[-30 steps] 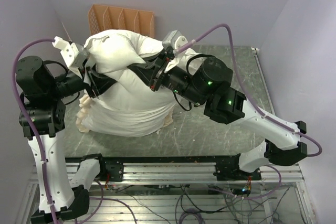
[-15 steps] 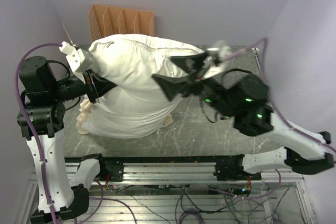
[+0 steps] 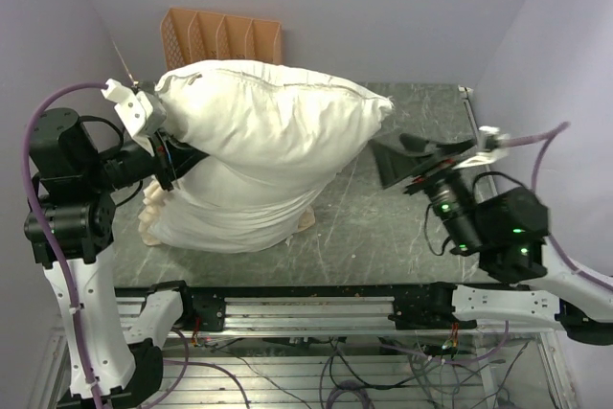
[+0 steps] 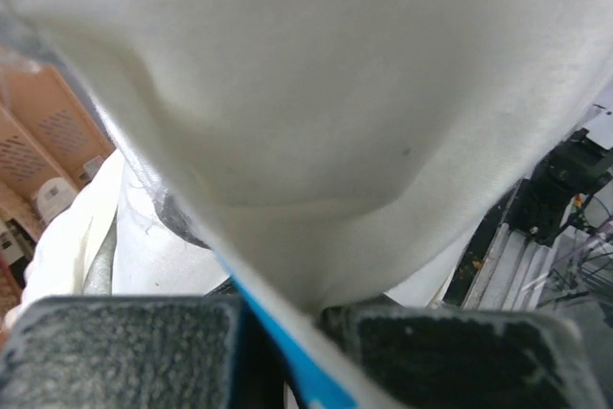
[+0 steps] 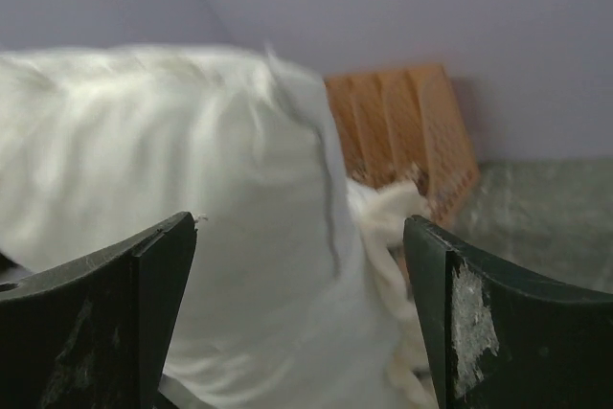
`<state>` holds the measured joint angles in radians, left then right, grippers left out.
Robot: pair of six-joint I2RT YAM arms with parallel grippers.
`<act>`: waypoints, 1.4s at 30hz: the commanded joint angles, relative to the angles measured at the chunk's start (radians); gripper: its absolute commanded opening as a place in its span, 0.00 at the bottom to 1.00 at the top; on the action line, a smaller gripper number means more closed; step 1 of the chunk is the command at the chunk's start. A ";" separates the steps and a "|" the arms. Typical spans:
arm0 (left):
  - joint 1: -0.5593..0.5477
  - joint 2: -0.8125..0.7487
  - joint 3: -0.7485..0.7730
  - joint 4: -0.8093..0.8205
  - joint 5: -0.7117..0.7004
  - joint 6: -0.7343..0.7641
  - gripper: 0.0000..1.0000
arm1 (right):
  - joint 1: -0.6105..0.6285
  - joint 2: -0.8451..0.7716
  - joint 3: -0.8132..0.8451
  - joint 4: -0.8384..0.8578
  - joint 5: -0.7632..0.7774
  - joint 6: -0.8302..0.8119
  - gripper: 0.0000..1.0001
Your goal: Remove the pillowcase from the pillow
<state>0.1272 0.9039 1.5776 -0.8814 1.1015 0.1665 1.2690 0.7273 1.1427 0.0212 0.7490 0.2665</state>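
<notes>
The plump white pillow [image 3: 273, 122] is held up off the table, its pointed right corner free. My left gripper [image 3: 161, 146] is at its left end, shut on the pillow's smooth white cloth [image 4: 316, 112]; a blue strip shows between the pads. Beneath it the limp cream pillowcase [image 3: 230, 213] lies heaped on the table, its frill [image 3: 151, 219] sticking out at the left. A bit of its cream cloth [image 4: 172, 217] shows in the left wrist view. My right gripper [image 3: 407, 162] stands open, apart from the pillow's right corner. In the right wrist view it [image 5: 302, 318] faces the pillow [image 5: 144, 189].
An orange slotted rack [image 3: 220, 37] stands at the back against the wall, also visible as the rack [image 5: 402, 122] behind the pillow. The dark stone tabletop [image 3: 383, 227] shows bare right of the pile. The metal rail [image 3: 316, 308] runs along the near edge.
My right gripper opened, let go of the pillow and drew back to the right. My left gripper shut on the pillow's left end. The pillow swung out flat towards the right.
</notes>
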 commanded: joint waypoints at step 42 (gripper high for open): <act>-0.004 -0.014 0.074 -0.124 -0.229 0.208 0.07 | -0.828 0.567 -0.158 0.498 -1.311 0.772 0.75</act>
<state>0.1272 0.8898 1.6348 -1.0363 0.8600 0.3870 0.4068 1.2778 0.9527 0.4423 -0.5468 0.9855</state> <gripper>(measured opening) 0.114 0.784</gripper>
